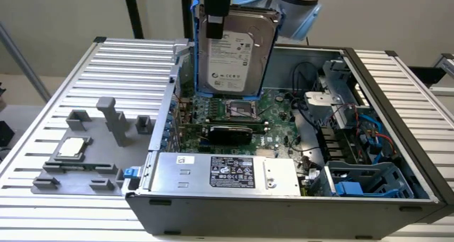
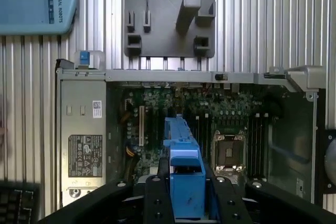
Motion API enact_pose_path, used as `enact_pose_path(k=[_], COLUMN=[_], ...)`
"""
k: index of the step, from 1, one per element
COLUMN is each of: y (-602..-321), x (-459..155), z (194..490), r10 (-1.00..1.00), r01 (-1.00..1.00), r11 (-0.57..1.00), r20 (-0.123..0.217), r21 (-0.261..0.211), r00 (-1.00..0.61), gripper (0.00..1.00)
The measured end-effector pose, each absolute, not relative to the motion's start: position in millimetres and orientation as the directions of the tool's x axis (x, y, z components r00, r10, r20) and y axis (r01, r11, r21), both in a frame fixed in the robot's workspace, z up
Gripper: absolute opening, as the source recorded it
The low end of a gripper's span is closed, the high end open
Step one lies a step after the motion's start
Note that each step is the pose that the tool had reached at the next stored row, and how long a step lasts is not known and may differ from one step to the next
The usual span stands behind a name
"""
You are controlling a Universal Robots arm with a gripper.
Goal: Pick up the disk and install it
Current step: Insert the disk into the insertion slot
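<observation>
Above the open computer case point(image 1: 284, 210), over its far half and the motherboard point(image 1: 241, 114), the disk point(image 1: 237, 53) hangs upright, label face toward the exterior camera, clear of everything below. Jaws clenched on its upper end: one black finger lies against the label face near the top corner on the exterior view's left, and in the wrist view the dark fingers sit either side of the blue carrier point(image 2: 184, 166). Case lies on its side on the ribbed bench point(image 1: 42, 205), power supply point(image 1: 227, 173) along its near wall, blue-grey drive cage point(image 1: 362, 183) at its near corner on the exterior view's right. Grey tray point(image 1: 78, 173) with a small chip point(image 1: 73, 148) sits on the bench beside the case, on the exterior view's left. Handling, my judgement: metal body, stiff and dense, heavy for its size, so held by one end it may pivot in the grip if swung. Smooth metal faces probably slippery. Plastic carrier likely flexes a little and gives better purchase than bare metal. Shock-sensitive; avoid knocks against the case walls. Best hold looks to be across the narrow sides or carrier rails, near the middle.
</observation>
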State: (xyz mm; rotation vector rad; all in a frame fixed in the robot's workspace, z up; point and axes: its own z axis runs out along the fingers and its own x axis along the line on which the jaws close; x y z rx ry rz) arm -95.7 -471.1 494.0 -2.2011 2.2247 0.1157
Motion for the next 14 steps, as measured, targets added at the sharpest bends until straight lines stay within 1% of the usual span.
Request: enact_pose_path(k=[14], y=[-498], x=[-43], z=[493], r10=[-0.998], r01=[-0.999], r11=[0.009], r20=[-0.059], r21=[0.040], r00=[-0.012], gripper=[0.00])
